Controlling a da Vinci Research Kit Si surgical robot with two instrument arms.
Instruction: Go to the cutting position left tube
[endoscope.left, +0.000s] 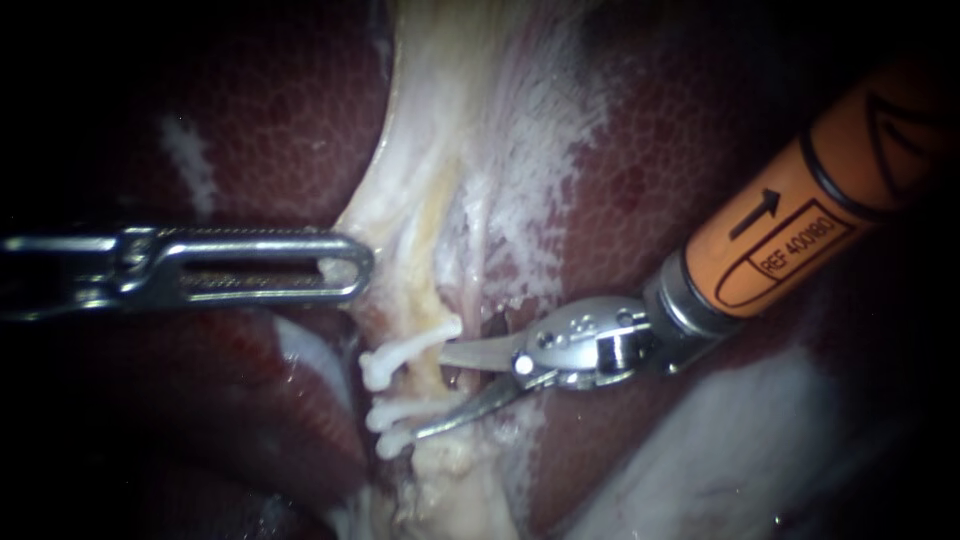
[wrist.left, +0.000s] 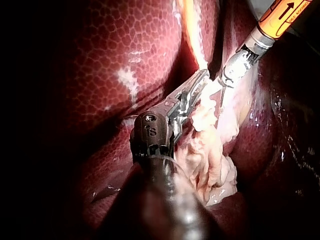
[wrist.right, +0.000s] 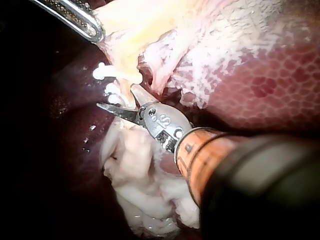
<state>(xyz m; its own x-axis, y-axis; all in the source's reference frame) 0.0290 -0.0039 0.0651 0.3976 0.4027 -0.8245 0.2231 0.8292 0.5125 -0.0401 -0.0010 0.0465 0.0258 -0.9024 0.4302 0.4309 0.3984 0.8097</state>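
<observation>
Both open right pincer blades flank the tube.

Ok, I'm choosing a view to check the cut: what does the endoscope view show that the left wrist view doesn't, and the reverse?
Endoscope only: the white clips on the tube, and the right instrument's open blades at it between them. Left wrist only: the whole pale lump beside the left instrument. Both: the liver and both instruments, the left one's jaws shut on a pale tissue band.
</observation>
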